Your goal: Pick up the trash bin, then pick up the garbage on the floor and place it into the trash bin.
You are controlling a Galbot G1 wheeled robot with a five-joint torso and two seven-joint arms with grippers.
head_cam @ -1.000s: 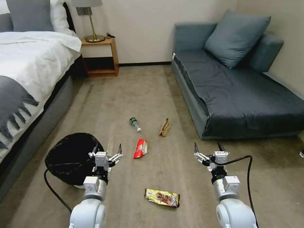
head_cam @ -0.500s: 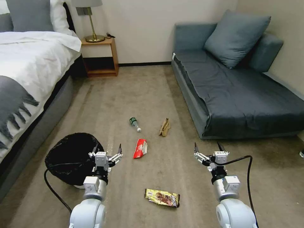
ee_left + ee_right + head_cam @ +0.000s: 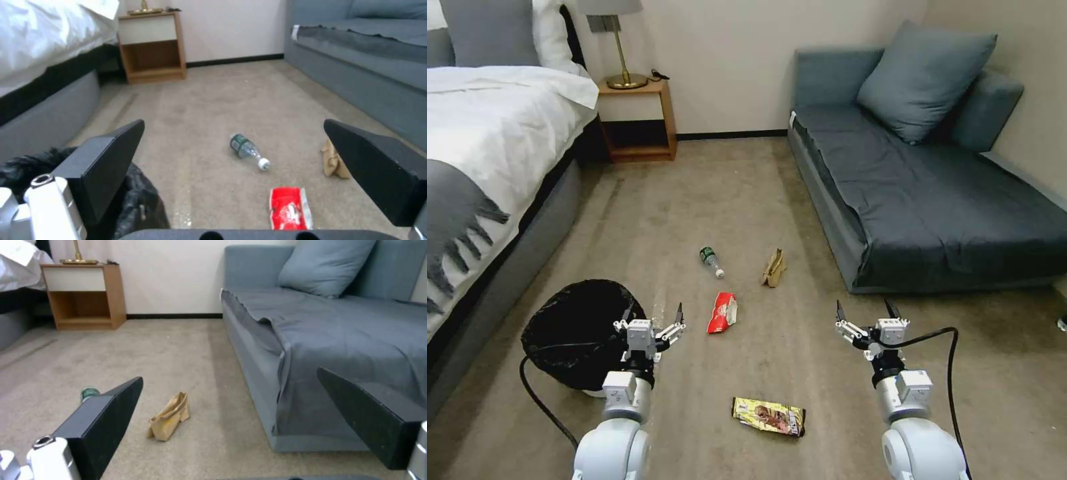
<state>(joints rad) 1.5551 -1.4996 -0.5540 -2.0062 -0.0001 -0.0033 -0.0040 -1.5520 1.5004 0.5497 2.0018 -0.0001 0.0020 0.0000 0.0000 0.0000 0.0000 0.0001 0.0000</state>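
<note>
Black-fingered and spread wide, the left end effector is hovering just above the near right edge of the trash bin, gripping nothing; the right end effector is hanging open too, over bare carpet well apart from the bin. The white bin with its black liner is standing on the floor near the bed's edge, not yet lifted. All four litter items are lying on the carpet: the red-and-white snack packet nearest the left end effector, the green-labelled bottle and the brown paper bag farther out toward the sofa, and the yellow-brown wrapper close between the arms. By my judgement, nothing is done yet.
</note>
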